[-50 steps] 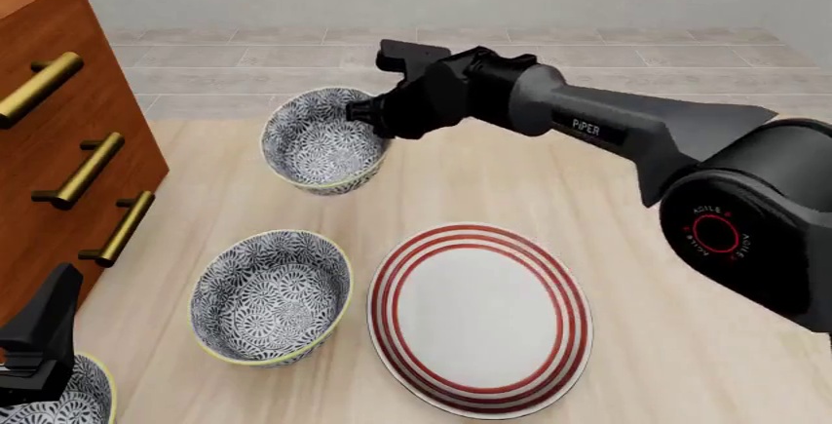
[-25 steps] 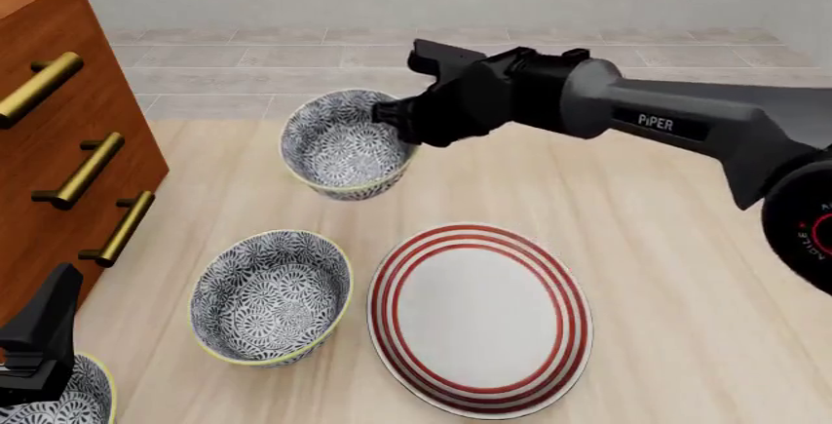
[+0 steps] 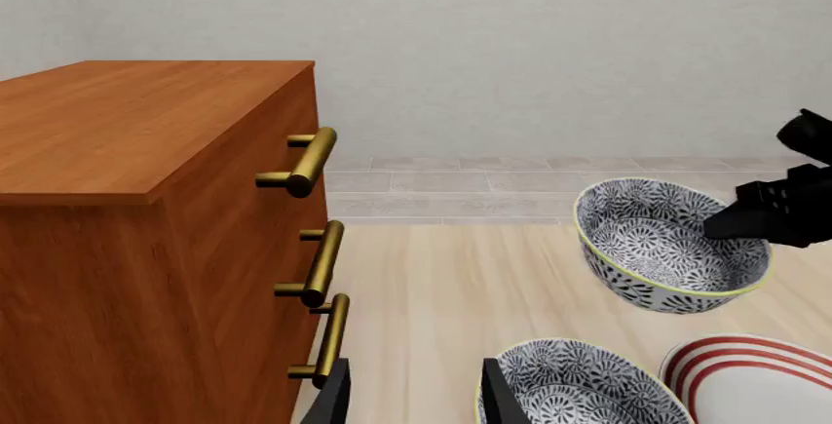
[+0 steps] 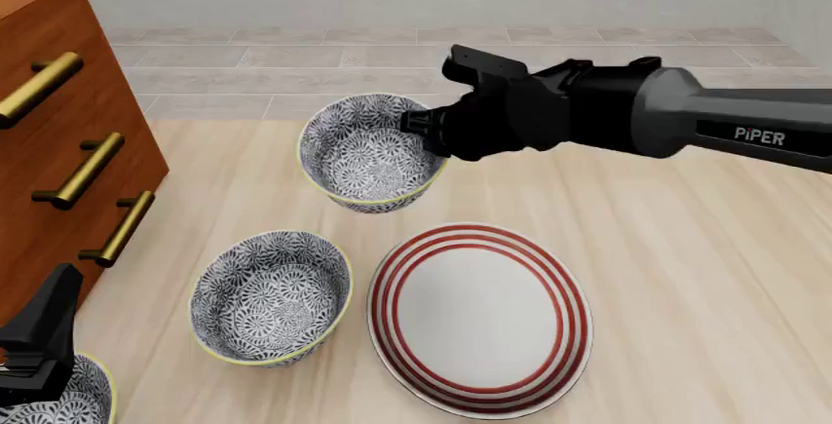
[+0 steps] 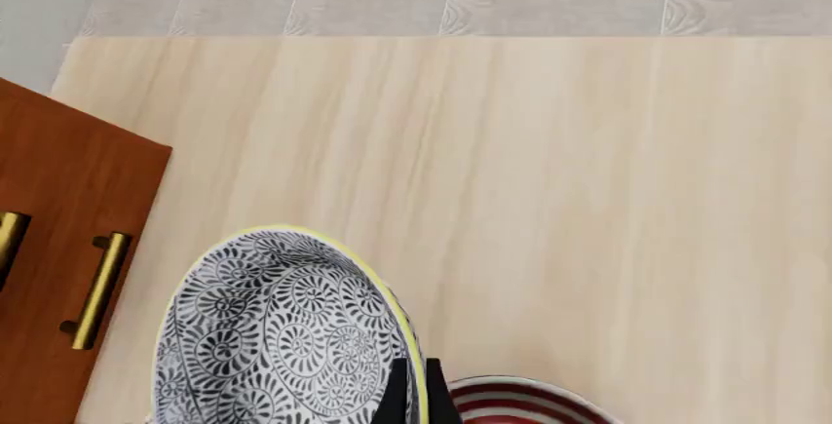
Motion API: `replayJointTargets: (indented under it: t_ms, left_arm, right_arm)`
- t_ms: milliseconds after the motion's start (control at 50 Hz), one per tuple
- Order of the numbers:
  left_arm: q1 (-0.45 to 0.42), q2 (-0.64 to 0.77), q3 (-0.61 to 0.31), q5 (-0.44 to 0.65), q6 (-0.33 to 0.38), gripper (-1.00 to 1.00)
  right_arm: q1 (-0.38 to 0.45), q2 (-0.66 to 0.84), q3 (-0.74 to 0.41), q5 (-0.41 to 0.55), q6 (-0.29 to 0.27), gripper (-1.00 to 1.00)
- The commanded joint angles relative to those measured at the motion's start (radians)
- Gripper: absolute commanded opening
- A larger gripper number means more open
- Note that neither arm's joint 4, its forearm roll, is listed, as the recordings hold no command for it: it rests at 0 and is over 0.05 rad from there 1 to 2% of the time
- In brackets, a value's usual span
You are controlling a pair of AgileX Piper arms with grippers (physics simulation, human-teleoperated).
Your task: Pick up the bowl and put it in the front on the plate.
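Front view: the right gripper [image 4: 426, 138] pinches the rim of the bowl [image 4: 370, 151], tilted in the air beyond the plate [image 4: 478, 319]. Pale wood table [image 4: 676, 278], grey tiled floor [image 4: 260, 58], plain wall. The left gripper [image 3: 413, 395] stands open beside the dresser [image 4: 58, 151].

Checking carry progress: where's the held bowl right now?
Front view: the bowl is left of centre, pinched by the right end effector, just beyond the plate.
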Motion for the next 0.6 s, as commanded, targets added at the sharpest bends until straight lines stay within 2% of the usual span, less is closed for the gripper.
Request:
replayJointTargets:
  t_ms: [20,600]
  left_arm:
    - [0.000,0.000,0.000,0.000,0.000,1.00]
    - [0.000,0.000,0.000,0.000,0.000,1.00]
  right_arm:
    - [-0.008,-0.092,0.100,-0.035,0.016,-1.00]
    - [-0.059,-0.279,0.304,-0.070,0.030,-1.00]
